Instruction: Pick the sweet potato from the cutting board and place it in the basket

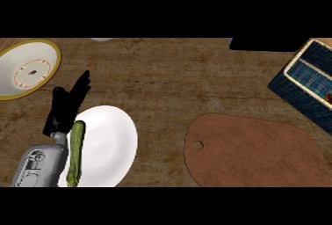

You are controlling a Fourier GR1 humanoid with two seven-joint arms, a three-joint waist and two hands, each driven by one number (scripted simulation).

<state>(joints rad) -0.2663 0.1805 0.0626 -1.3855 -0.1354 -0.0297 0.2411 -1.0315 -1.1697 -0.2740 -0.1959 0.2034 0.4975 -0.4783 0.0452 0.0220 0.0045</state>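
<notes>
While the brown cutting board [256,151] lies bare near the counter's [168,74] front right, the sweet potato [329,99] shows only as a small orange-brown sliver inside the blue basket [304,83] at the counter's right edge; so little of it is visible that its long axis and the way it points cannot be told. The basket has a pale rim and sits tilted to the counter's edges, partly cut off by the view. The left hand [68,107] rests at the counter's front left, its black fingers straight and slightly apart, pointing away from the robot and holding nothing. Just beside it a white plate [113,140] carries a green vegetable [76,151] lying lengthwise along the plate's left rim. A yellow-rimmed plate [26,68] sits at the far left corner.
</notes>
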